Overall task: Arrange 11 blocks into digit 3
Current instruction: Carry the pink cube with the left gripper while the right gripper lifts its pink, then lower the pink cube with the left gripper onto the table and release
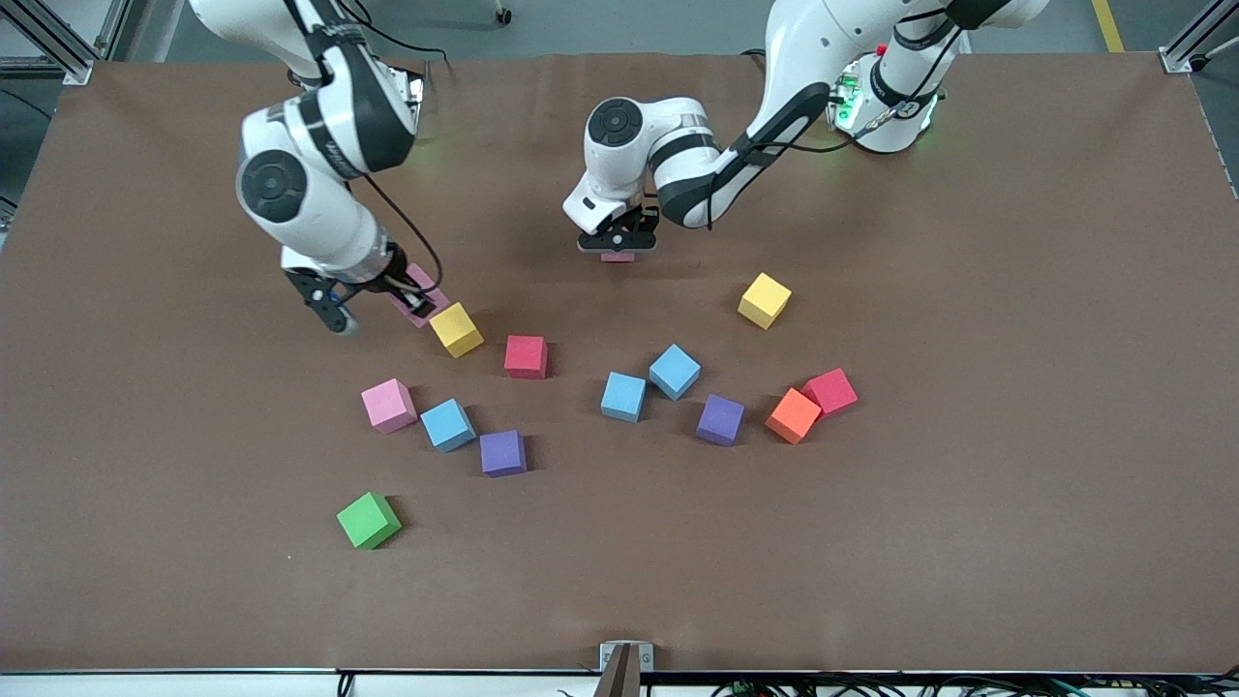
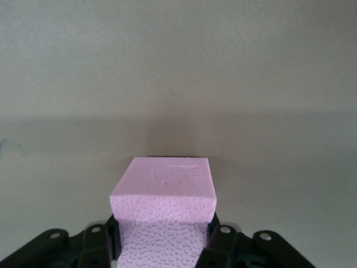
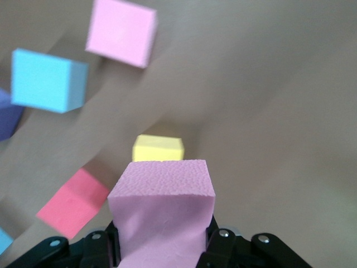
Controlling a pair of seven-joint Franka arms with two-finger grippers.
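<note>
My left gripper [image 1: 618,248] is shut on a pink block [image 1: 618,257], low over bare table; its wrist view shows the block [image 2: 164,190] squeezed between the fingers. My right gripper [image 1: 414,300] is shut on another pink block [image 1: 422,290], held high above a yellow block [image 1: 456,329]. Its wrist view shows that held block [image 3: 162,206] with the yellow one [image 3: 158,148] well below it. Loose on the table are red [image 1: 526,356], pink [image 1: 388,405], blue [image 1: 447,424], purple [image 1: 503,453], two blue [image 1: 623,397] [image 1: 675,372], purple [image 1: 720,419], red [image 1: 830,391] and yellow [image 1: 765,300] blocks.
An orange cube [image 1: 793,415] touches the red block toward the left arm's end. A green cube [image 1: 368,520] lies alone, nearest the front camera. The brown table [image 1: 968,542] stretches wide around the blocks.
</note>
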